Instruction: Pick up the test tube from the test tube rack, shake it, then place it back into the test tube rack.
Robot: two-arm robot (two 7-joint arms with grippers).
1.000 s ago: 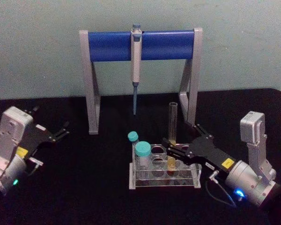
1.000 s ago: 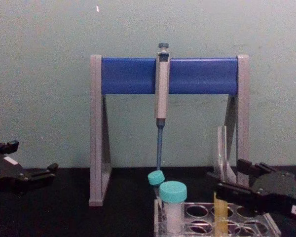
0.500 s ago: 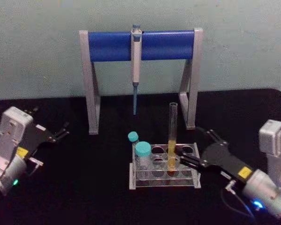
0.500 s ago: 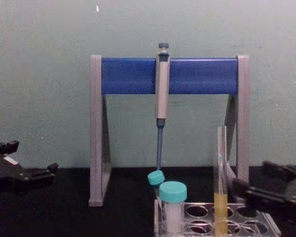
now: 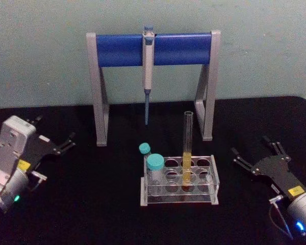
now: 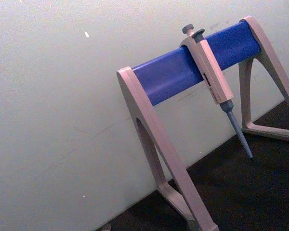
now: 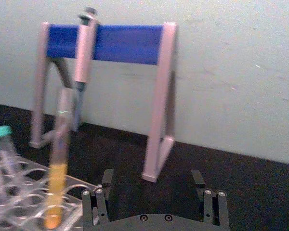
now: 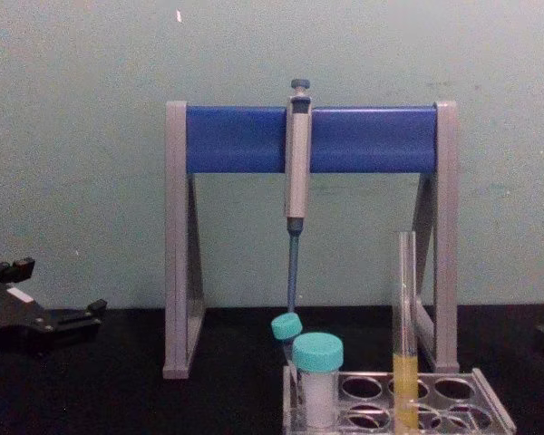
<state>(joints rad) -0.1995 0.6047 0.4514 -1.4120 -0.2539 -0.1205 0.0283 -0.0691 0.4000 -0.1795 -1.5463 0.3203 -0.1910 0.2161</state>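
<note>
The test tube (image 5: 187,145), tall and clear with yellow liquid low down, stands upright and free in the clear test tube rack (image 5: 163,200) at the table's middle. From the chest the test tube (image 8: 404,335) rises out of the test tube rack (image 8: 494,415). My right gripper (image 5: 251,147) is open, well to the right of the rack and holding nothing. In the right wrist view the test tube (image 7: 58,166) and the test tube rack (image 7: 19,209) lie off to one side of the spread right gripper (image 7: 154,195). My left gripper (image 5: 55,130) sits parked at the far left, open and empty.
Two teal-capped vials (image 5: 154,164) stand in the rack's left end. Behind the rack is the grey-and-blue pipette stand (image 5: 153,49) with a grey pipette (image 5: 148,71) hanging from its bar. The black table (image 5: 102,204) runs to a pale wall.
My right gripper drew back from the test tube to the right. The tube stays standing in the rack. The left arm has not moved.
</note>
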